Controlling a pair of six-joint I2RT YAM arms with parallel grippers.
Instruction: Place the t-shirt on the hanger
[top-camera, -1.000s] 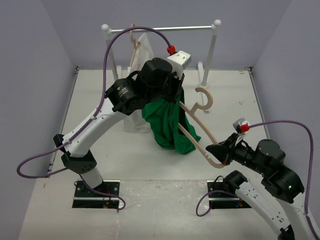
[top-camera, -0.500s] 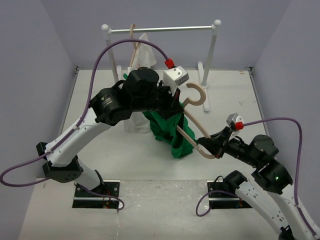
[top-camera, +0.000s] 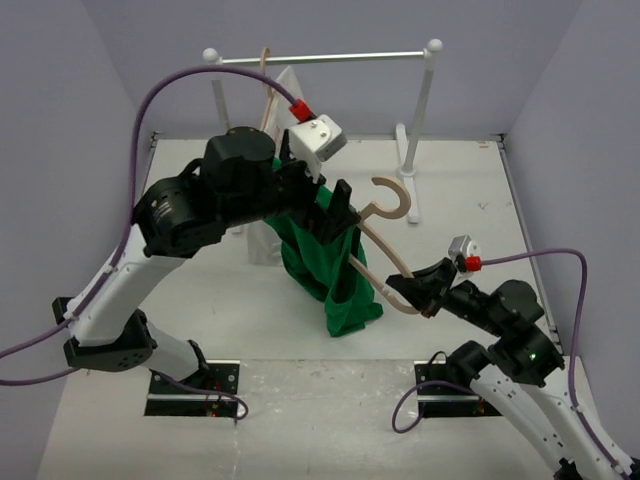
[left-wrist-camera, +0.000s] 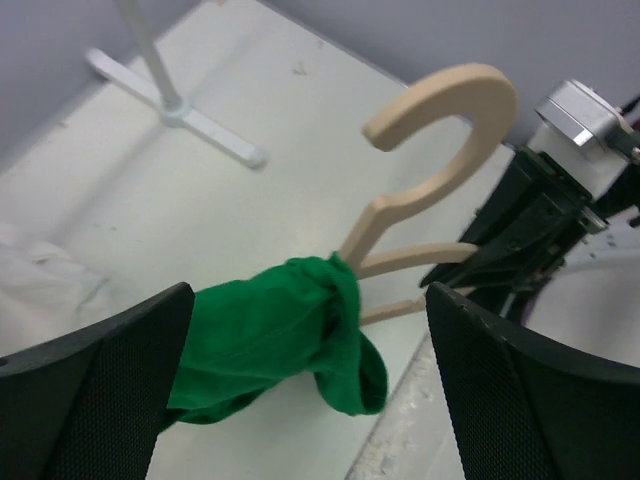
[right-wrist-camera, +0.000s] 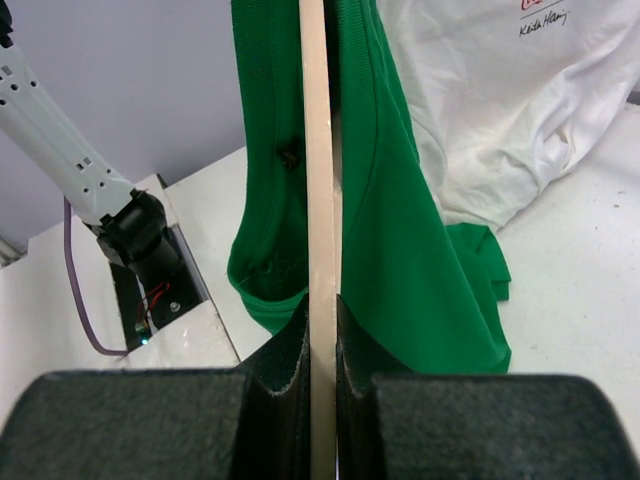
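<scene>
The right gripper (top-camera: 422, 290) pinches the lower tip of the hanger (top-camera: 388, 258), held above table centre with its hook toward 1 o'clock; the green t-shirt (top-camera: 330, 270) bunches at its neck, running to the spread left gripper (left-wrist-camera: 308, 300). Pinched at one end, the hanger may twist and shed the cloth. A white shirt (top-camera: 262, 240) at 10 o'clock and the rack (top-camera: 330, 58) at 12 crowd the left arm.

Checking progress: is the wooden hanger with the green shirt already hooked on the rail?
No, the hanger is off the rail, its hook in open air and its arm clamped by the right gripper.
</scene>
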